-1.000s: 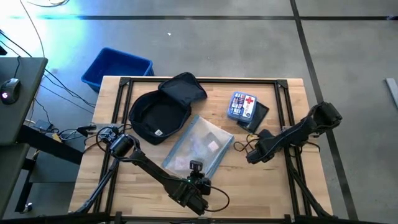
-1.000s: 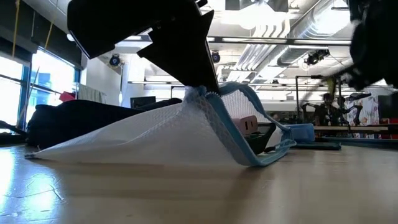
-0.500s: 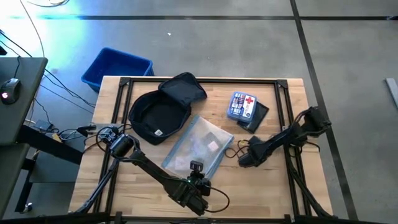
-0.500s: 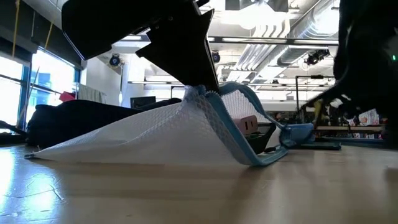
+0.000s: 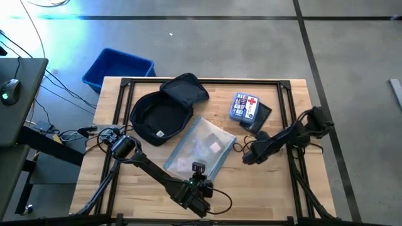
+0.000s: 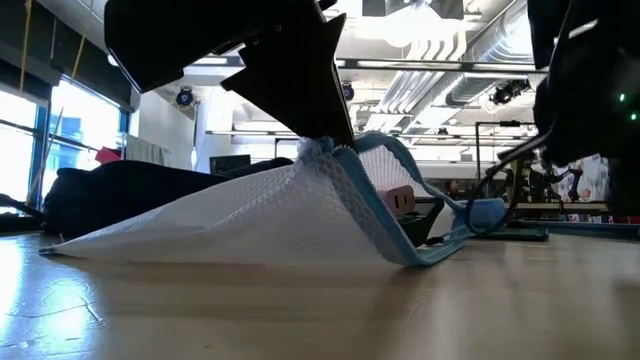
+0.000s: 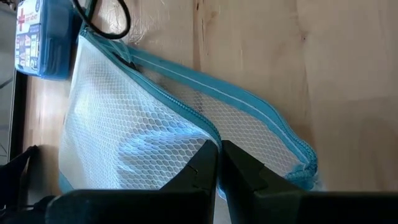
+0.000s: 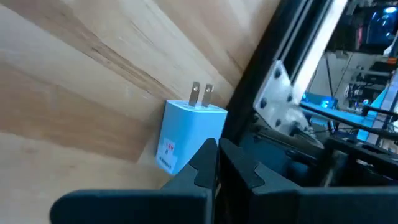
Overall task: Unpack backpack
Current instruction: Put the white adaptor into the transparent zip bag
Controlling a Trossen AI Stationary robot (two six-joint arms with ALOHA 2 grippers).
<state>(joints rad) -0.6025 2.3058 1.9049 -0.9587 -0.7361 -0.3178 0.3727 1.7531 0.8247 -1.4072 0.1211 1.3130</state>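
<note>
The backpack (image 5: 164,114) looks soft, light and floppy — best taken by its rim — while the left gripper (image 7: 219,163) pinches the mesh pouch (image 7: 143,130) and the right gripper (image 8: 216,163) is closed and empty near a blue charger (image 8: 186,134).

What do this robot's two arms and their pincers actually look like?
Both arms are dark, nearly black, built of slim jointed tubes with chunkier blocks at the joints. The left arm has a round knuckle near its base and black cable looping beside its wrist. The right arm also trails thin black cable. Each ends in two flat, tapered black fingers, without visible markings.
</note>
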